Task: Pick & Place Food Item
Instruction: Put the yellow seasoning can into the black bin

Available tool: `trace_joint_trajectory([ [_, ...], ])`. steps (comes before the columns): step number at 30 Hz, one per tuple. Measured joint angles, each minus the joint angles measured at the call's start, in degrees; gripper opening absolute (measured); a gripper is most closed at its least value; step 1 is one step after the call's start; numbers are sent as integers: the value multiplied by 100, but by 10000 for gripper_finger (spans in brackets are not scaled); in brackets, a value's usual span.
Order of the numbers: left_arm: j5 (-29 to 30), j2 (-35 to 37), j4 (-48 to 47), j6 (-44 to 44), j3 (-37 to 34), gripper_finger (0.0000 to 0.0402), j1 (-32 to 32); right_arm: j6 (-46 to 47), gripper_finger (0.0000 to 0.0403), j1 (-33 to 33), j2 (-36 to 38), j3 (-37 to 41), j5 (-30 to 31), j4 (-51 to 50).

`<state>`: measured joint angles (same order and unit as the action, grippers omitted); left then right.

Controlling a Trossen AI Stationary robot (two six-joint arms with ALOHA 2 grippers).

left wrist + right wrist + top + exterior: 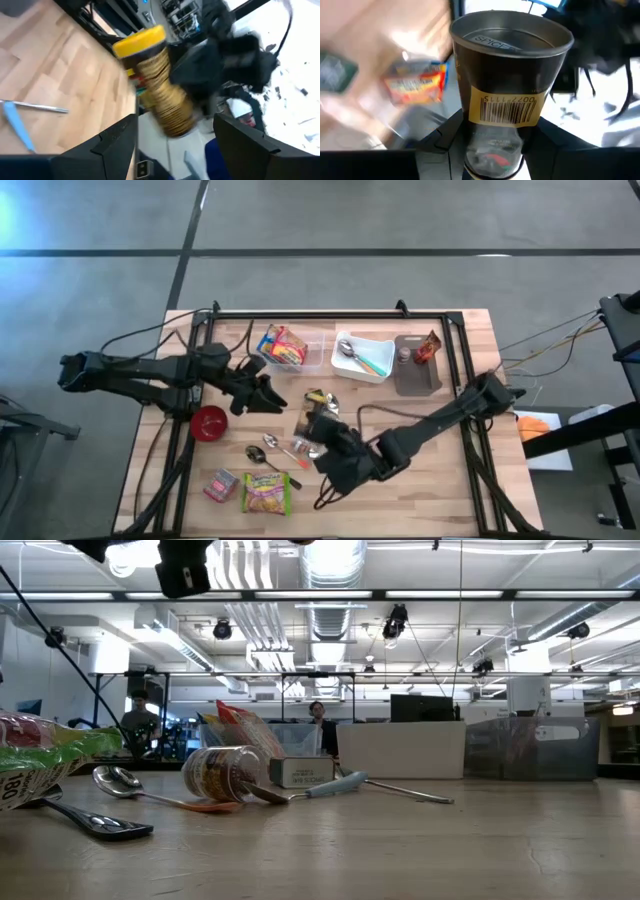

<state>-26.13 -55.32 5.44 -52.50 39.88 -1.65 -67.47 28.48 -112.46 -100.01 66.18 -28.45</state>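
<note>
A tall snack can point(312, 408) with a yellow lid point(140, 40) and gold print is held over the middle of the table. My right gripper point(325, 430) is shut on it. The right wrist view shows its dark side with a barcode point(509, 107) between the fingers. My left gripper point(272, 397) is just left of the can and points at it. In the left wrist view the left gripper point(176, 131) is open, with nothing between its fingers. My right gripper pinches the can's round side point(495, 142), just behind the barcode, between its two fingers, one on either side. The can sticks out ahead of the fingers toward the table's far edge. It is tilted and lifted clear of the table.
A red bowl point(208, 422) stands under the left arm. Spoons point(262, 450) and snack packets point(265, 492) lie at the near left. At the back are a clear bin of noodle packs point(283, 346), a white tray point(362, 356) and a grey tray point(418, 365). A jar point(225, 772) lies on its side.
</note>
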Motion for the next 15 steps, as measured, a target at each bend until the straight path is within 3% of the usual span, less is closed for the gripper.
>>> trace_joint_trajectory([
  [10, 1203, -17, 490, -292, -442, 265, 655, -722, 143, -154, -406, -195, 134, 316],
  [15, 1307, -240, 714, -326, -580, 265, 686, -915, 143, -154, -359, -203, 85, 554],
])
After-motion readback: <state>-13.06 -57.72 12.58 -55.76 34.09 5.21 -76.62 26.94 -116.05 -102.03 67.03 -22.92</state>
